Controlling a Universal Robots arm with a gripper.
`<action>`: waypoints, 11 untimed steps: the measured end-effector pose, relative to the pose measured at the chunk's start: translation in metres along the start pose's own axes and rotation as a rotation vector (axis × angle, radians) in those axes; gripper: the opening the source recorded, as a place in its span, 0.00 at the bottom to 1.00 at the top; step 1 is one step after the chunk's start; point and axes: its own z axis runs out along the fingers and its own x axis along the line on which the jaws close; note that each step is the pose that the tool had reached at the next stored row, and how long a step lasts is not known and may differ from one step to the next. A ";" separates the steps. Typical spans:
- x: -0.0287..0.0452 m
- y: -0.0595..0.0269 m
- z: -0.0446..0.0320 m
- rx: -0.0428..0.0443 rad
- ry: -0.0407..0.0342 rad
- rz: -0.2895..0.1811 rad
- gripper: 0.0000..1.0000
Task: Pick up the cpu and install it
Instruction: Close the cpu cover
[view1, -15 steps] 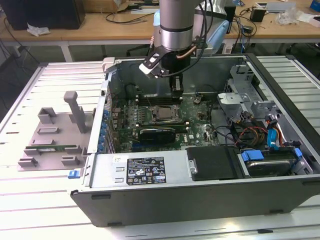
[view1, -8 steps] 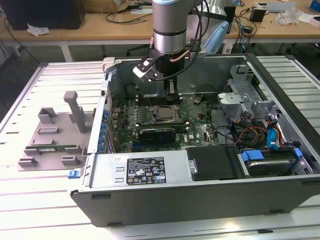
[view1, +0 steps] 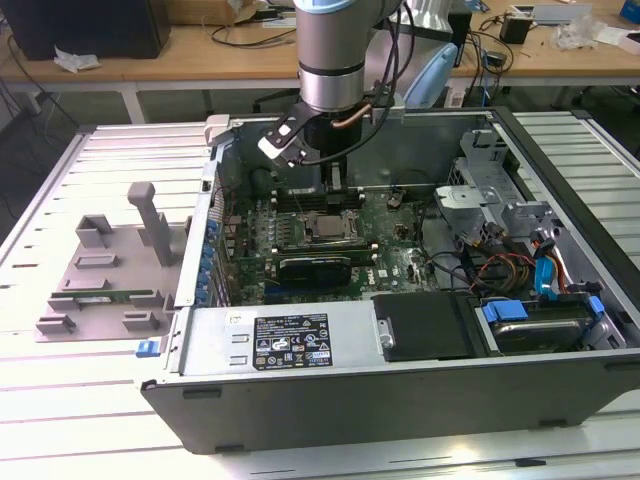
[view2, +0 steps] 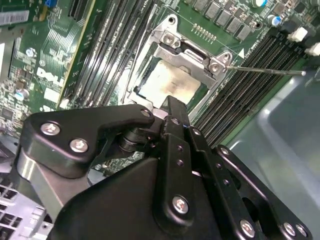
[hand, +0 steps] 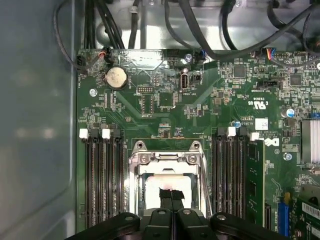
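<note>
Slatted metal table (view1: 70, 420) fills the near foreground of the exterior view and carries the open computer case (view1: 400, 400), which lies on its side with its inside facing up. A grey fixture tray (view1: 100, 280) sits right beside the case on the exterior view's left. Across the floor of the case spreads the green motherboard (view1: 390, 250), and the arm (view1: 335, 50) comes down over it from the far side. At the middle of the board, between two banks of black memory slots (hand: 102, 175), is the metal-framed socket (hand: 135, 170). The cpu (view2: 167, 82) lies flat inside that frame with its silver-grey top facing up, so it looks placed in the socket rather than carried. It is square, with no long axis to speak of, and its edges run parallel to the frame. The gripper (hand: 170, 196) hangs straight above it, so the chip lies directly below the fingertips, not off to either side. The fingers are drawn together with just a thin seam between them and nothing clamped there. Whether their tips touch the chip's top or hover just over it cannot be told. A thin metal rod (view2: 265, 71) reaches out sideways from the socket frame across the nearby slots.
</note>
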 end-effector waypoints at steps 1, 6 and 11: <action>0.0000 0.0000 -0.0001 -0.0004 0.0008 -0.033 0.11; 0.0000 0.0000 0.0001 -0.0033 0.0045 -0.202 0.11; 0.0000 0.0000 0.0003 -0.0057 0.0077 -0.340 0.11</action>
